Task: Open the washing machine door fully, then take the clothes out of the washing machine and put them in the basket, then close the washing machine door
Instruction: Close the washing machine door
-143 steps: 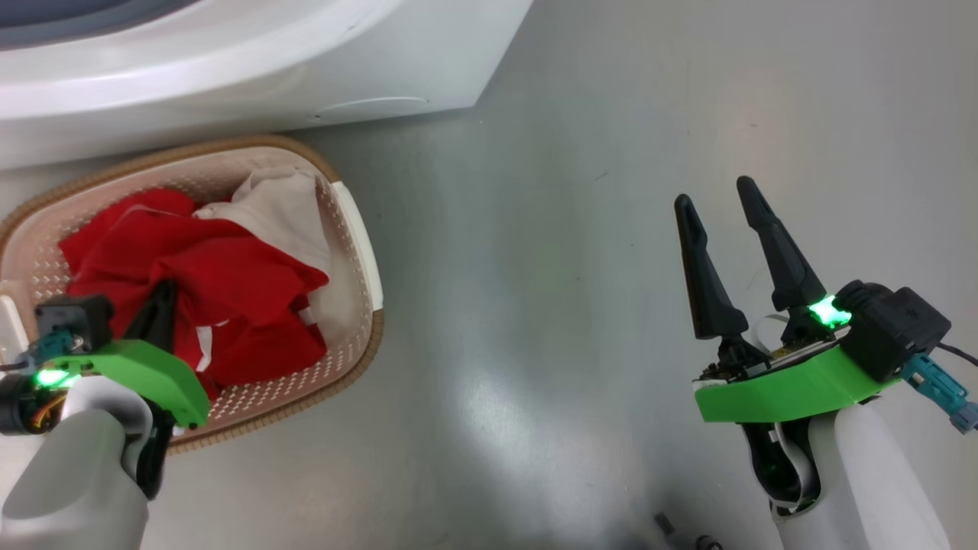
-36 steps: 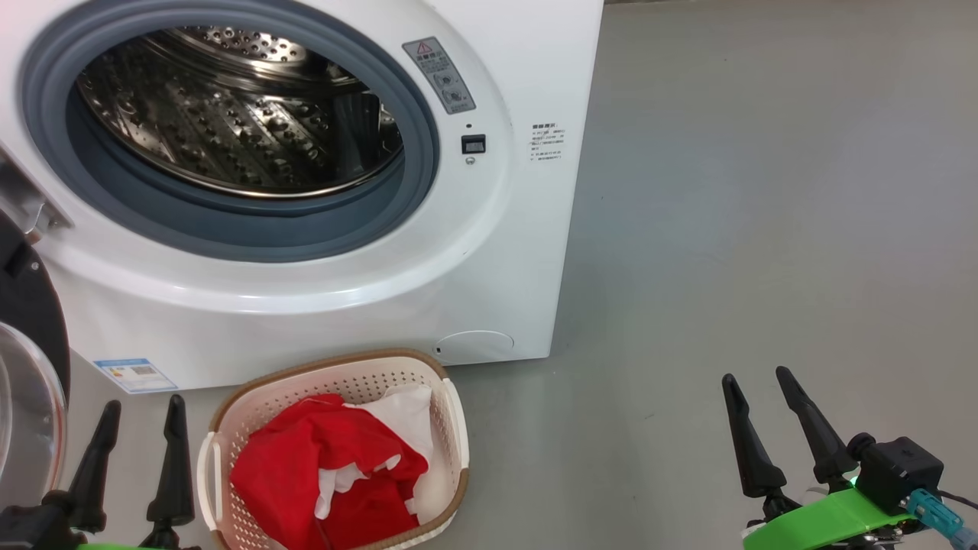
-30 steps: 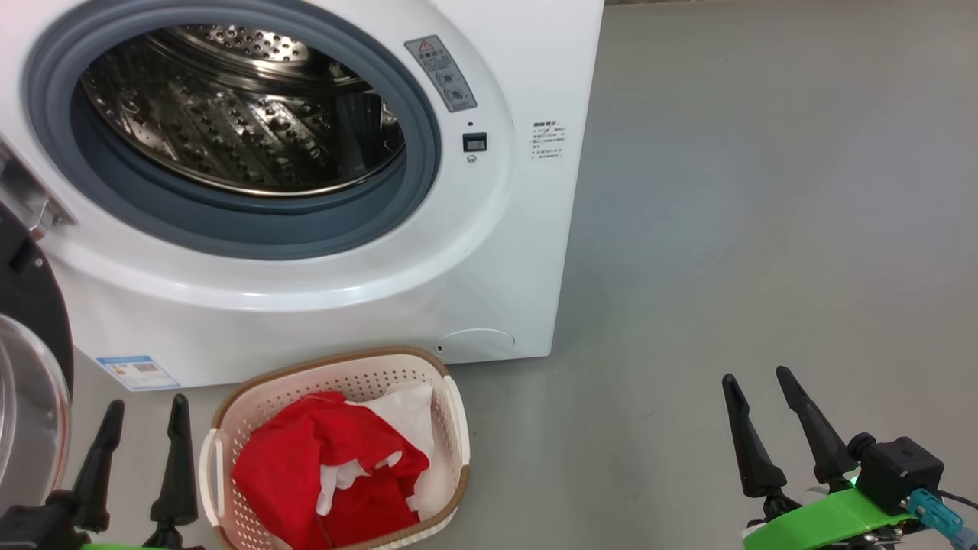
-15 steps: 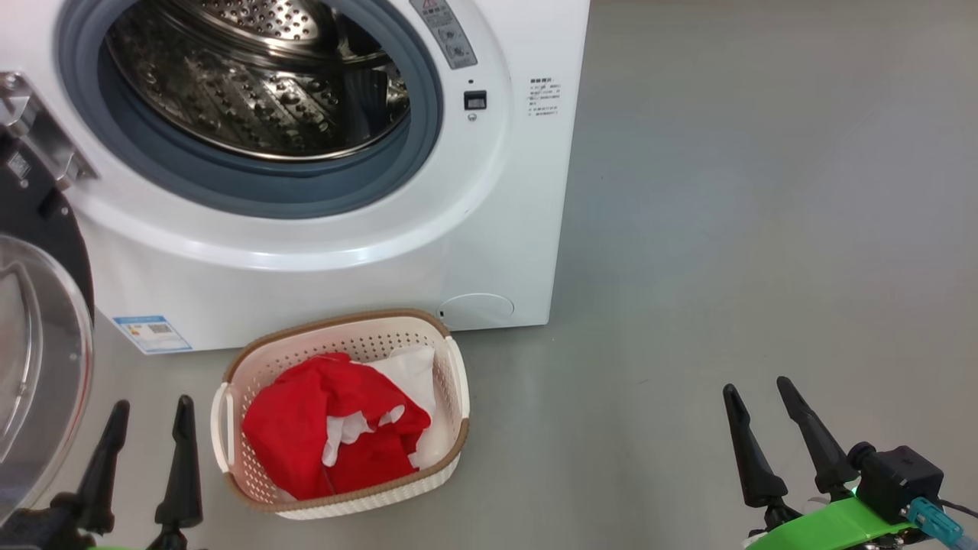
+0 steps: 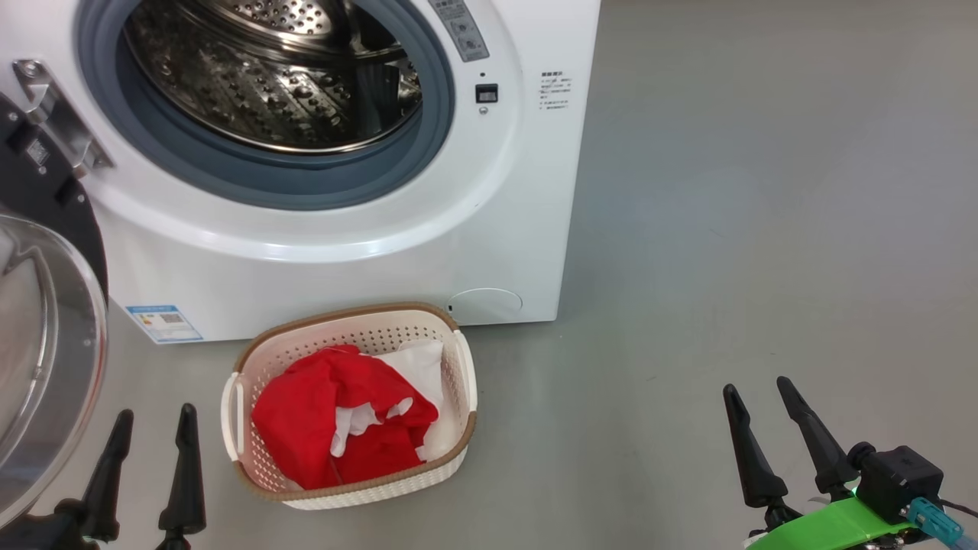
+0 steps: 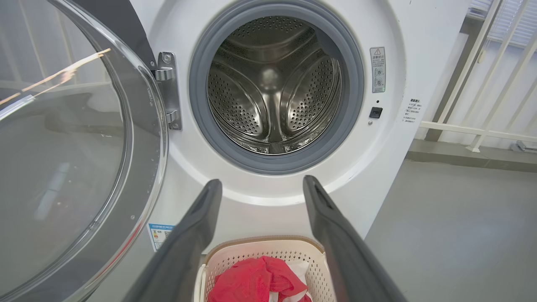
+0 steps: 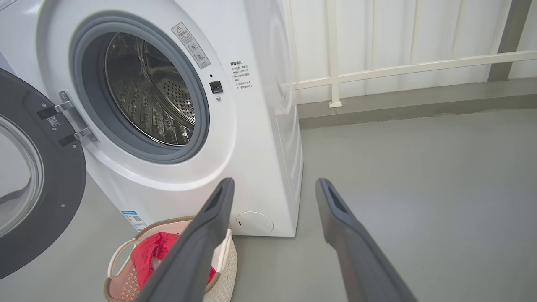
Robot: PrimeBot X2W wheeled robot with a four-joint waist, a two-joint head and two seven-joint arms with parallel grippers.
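Note:
The white washing machine (image 5: 497, 214) stands ahead with its steel drum (image 6: 272, 88) bare of laundry. Its round black washing machine door (image 5: 46, 336) with the glass bowl (image 6: 63, 138) hangs swung out to the left on its hinge. On the floor just in front sits the cream basket (image 5: 464, 382), and red and white clothes (image 5: 344, 412) lie piled inside it. My left gripper (image 5: 153, 424) is open at the lower left, beside the basket and holding nothing. My right gripper (image 5: 760, 389) is open at the lower right over bare floor, well away from the basket.
Grey floor (image 5: 764, 191) stretches to the right of the machine. A white railing and wall (image 7: 377, 63) run behind it. The open door takes up the space on the left.
The head camera has shifted, so the machine and basket sit slightly higher and more to the right in the head view, with more of the door showing. Both grippers stay open and empty.

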